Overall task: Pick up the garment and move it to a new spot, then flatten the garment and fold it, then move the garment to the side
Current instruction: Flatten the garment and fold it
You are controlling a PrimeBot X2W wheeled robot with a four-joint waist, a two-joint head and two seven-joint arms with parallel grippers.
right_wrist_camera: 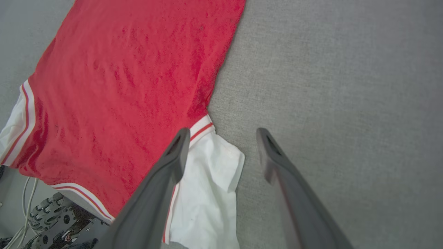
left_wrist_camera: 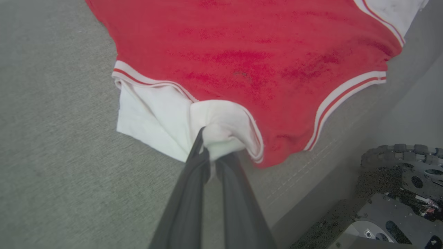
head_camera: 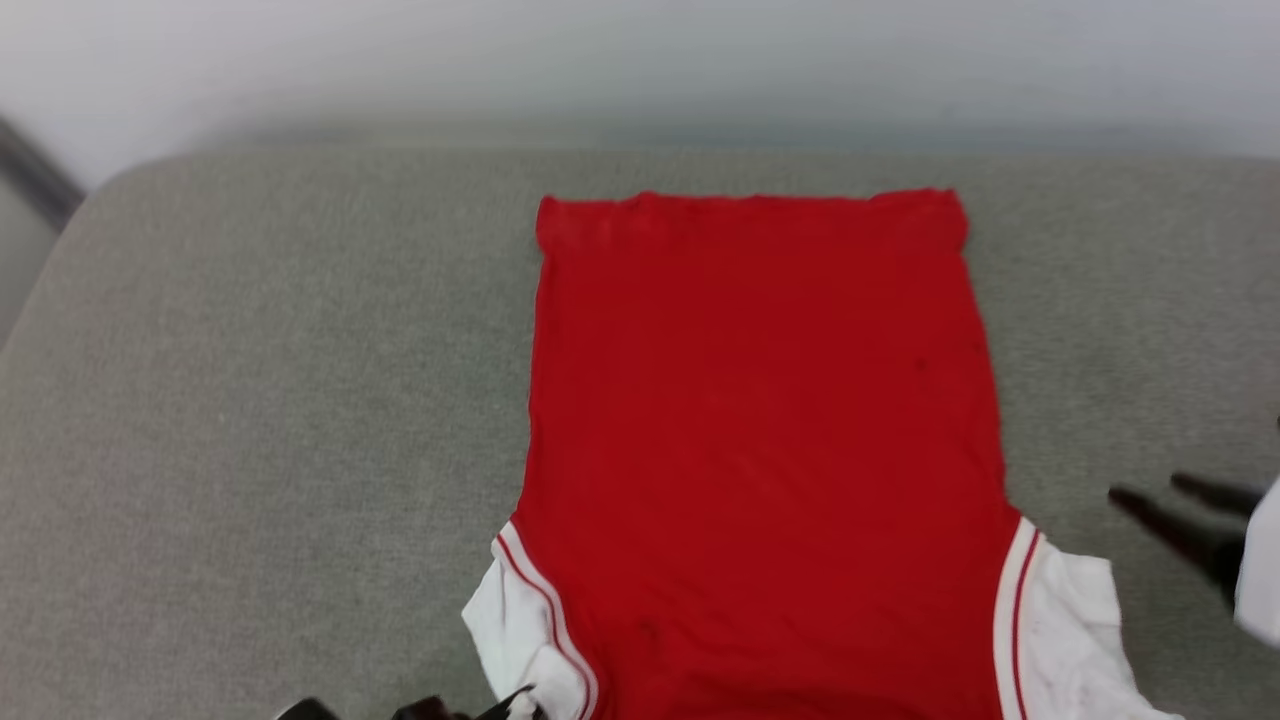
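Two grippers at one red garment (head_camera: 760, 400), spread flat on a grey fabric surface (head_camera: 250, 400), hem at the far end, white sleeves at the near edge. Left gripper (left_wrist_camera: 211, 147): fingers pressed together on a bunched fold of the left sleeve (left_wrist_camera: 148, 117), cloth pinched between the tips and drawn up into a small peak. Right gripper (right_wrist_camera: 223, 133): jaws spread wide, part of the white sleeve and grey fabric showing between them, tips just beside the right sleeve (right_wrist_camera: 211, 180); contact with the surface not discernible. Head view: part of the outline of the garment, striped red-and-white trim at both armholes, right gripper (head_camera: 1148, 488) at the right edge, apart from the cloth, and left gripper (head_camera: 430, 710) barely in at the bottom edge, grip not legible there. Left wrist view: the pinch itself, plus the front edge of the surface and the wheeled base (left_wrist_camera: 398, 180) below it. Right wrist view: open gap between the fingers, long right side of the garment (right_wrist_camera: 138, 86), corner of the wheeled base and pale cables (right_wrist_camera: 27, 193) at lower left
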